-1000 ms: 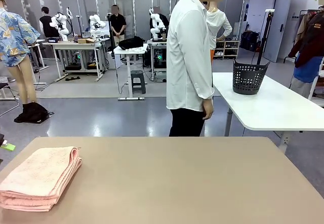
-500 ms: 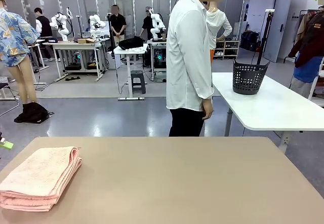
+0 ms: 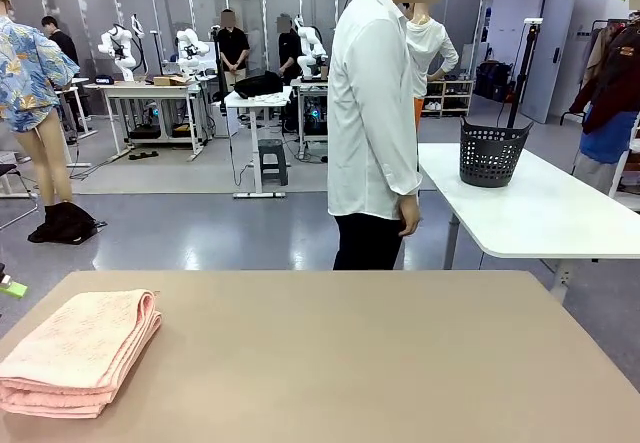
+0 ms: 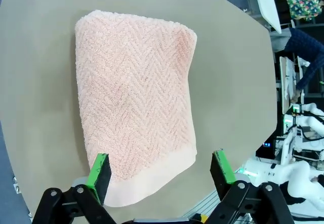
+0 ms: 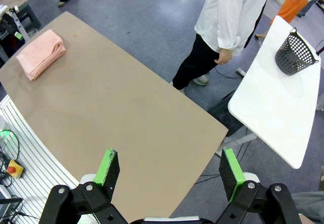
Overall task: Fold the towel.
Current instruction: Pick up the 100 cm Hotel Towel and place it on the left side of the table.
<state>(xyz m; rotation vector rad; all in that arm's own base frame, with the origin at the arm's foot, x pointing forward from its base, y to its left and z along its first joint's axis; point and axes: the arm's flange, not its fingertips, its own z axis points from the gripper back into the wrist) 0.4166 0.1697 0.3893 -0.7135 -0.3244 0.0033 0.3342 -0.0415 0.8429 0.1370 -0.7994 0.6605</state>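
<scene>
1 folded towel on table

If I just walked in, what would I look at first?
Probably the pink towel, folded into a thick stack at the near left corner of the tan table. Next, the person in a white shirt standing just behind the table's far edge. The left hand hangs open right above the towel, holding nothing.
</scene>
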